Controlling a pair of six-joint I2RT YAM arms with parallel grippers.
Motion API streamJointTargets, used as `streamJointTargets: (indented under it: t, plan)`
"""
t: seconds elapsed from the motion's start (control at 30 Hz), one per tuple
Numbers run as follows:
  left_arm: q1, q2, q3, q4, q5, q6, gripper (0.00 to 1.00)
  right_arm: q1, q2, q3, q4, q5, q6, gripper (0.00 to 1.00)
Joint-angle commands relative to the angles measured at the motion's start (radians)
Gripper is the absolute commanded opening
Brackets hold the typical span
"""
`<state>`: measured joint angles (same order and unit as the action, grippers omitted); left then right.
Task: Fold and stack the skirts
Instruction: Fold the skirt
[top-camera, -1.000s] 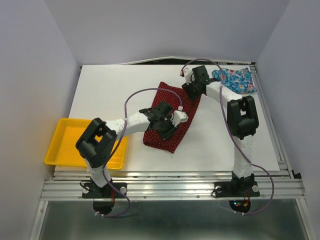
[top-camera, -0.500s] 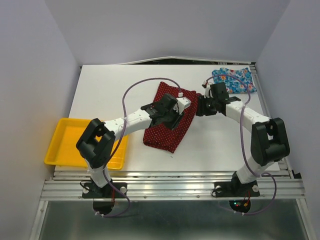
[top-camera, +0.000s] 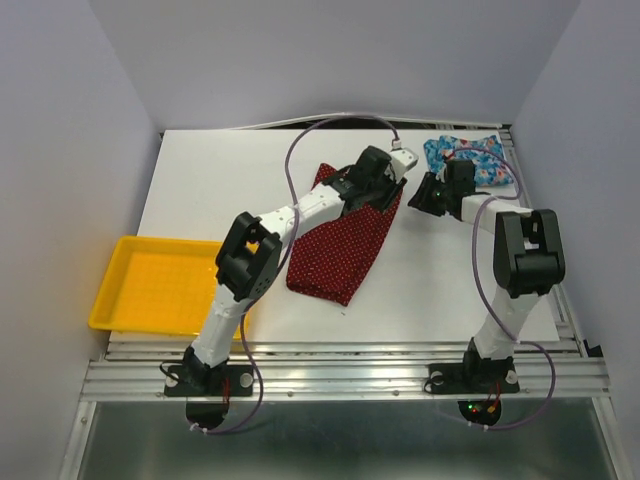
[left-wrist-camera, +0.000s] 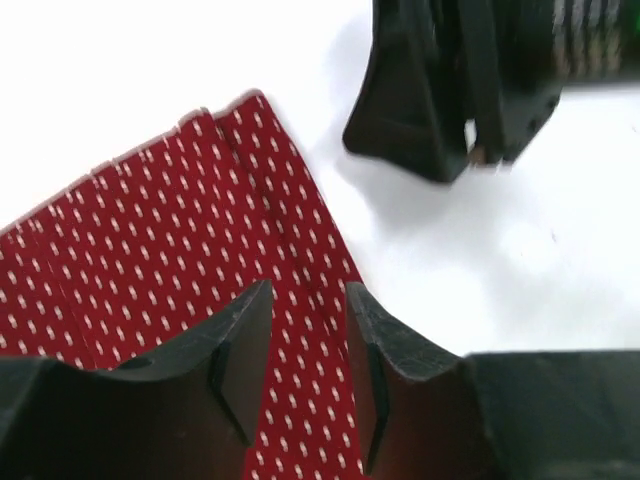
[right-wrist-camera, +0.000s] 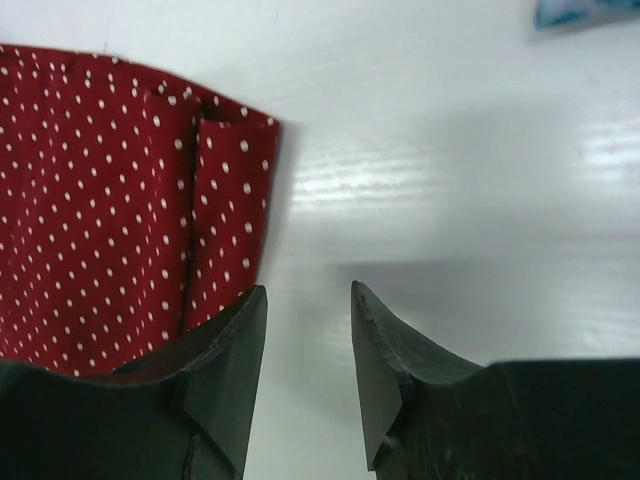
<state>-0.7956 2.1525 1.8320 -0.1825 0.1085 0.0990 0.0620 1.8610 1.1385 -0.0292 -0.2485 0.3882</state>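
Note:
The dark red dotted skirt (top-camera: 340, 250) lies folded in a long strip at the table's middle. My left gripper (top-camera: 388, 188) is open, its jaws a little apart just above the skirt's far right corner (left-wrist-camera: 180, 230), holding nothing. My right gripper (top-camera: 424, 195) is open and empty over bare table just right of that corner, with the red skirt (right-wrist-camera: 100, 200) to its left. It also shows in the left wrist view (left-wrist-camera: 450, 90). The blue floral skirt (top-camera: 480, 158) lies bunched at the far right, partly hidden by the right arm. Its edge shows in the right wrist view (right-wrist-camera: 585, 10).
A yellow plastic tray (top-camera: 105, 300) sits at the table's near left edge, with the left arm's elbow by its right side. Purple cables loop above both arms. Walls enclose the white table (top-camera: 220, 170) on three sides.
My left gripper has moved from the red skirt's middle up to its far right corner. My right gripper has pulled off that corner and shifted right, toward the blue skirt.

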Motion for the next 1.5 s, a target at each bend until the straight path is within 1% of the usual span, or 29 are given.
streamJointTargets:
  t: [0.0,0.1,0.13,0.27,0.47,0.57,0.6,0.67,0.7,0.77,0.83,1.1,1.2,1.27,1.4,1.43,1.47]
  plan:
    - [0.045,0.176,0.298,-0.029,0.017,-0.019,0.46,0.004,0.087,0.086,0.156,-0.073,0.049,0.45]
    - [0.067,0.272,0.427,-0.026,0.033,-0.048,0.47,0.004,0.144,0.119,0.199,-0.095,0.083,0.47]
    - [0.070,0.286,0.441,-0.018,0.033,-0.048,0.48,0.004,0.156,0.125,0.209,-0.097,0.087,0.47]
    - [0.075,0.334,0.454,0.014,-0.013,-0.041,0.50,0.004,0.205,0.144,0.242,-0.100,0.121,0.48]
    - [0.085,0.363,0.452,0.031,-0.007,-0.042,0.50,0.004,0.248,0.138,0.275,-0.083,0.135,0.43]
    - [0.085,0.363,0.438,0.037,0.013,-0.048,0.52,0.004,0.254,0.130,0.279,-0.069,0.136,0.37]
    - [0.085,0.362,0.428,0.043,0.019,-0.051,0.53,0.004,0.257,0.129,0.279,-0.069,0.136,0.35]
    - [0.084,0.366,0.426,0.052,0.022,-0.059,0.57,0.004,0.265,0.129,0.279,-0.071,0.140,0.29]
    - [0.084,0.368,0.428,0.055,0.020,-0.062,0.58,0.004,0.268,0.129,0.279,-0.071,0.143,0.25]
    - [0.084,0.374,0.432,0.055,0.022,-0.059,0.58,0.004,0.274,0.127,0.282,-0.074,0.146,0.24]
    - [0.084,0.383,0.437,0.057,0.022,-0.059,0.58,0.004,0.277,0.124,0.287,-0.074,0.150,0.19]
    - [0.084,0.415,0.450,0.060,0.039,-0.061,0.54,0.004,0.296,0.133,0.295,-0.083,0.164,0.09]
    - [0.082,0.422,0.454,0.063,0.043,-0.065,0.54,0.004,0.302,0.133,0.293,-0.090,0.166,0.05]
    - [0.081,0.429,0.454,0.063,0.042,-0.068,0.54,0.004,0.303,0.132,0.293,-0.097,0.164,0.05]
    - [0.082,0.437,0.455,0.066,0.036,-0.074,0.45,0.004,0.305,0.129,0.295,-0.098,0.163,0.02]
    - [0.081,0.438,0.455,0.067,0.039,-0.077,0.40,0.004,0.305,0.127,0.295,-0.100,0.163,0.02]
    - [0.081,0.435,0.455,0.067,0.045,-0.079,0.37,0.004,0.305,0.126,0.295,-0.103,0.163,0.02]
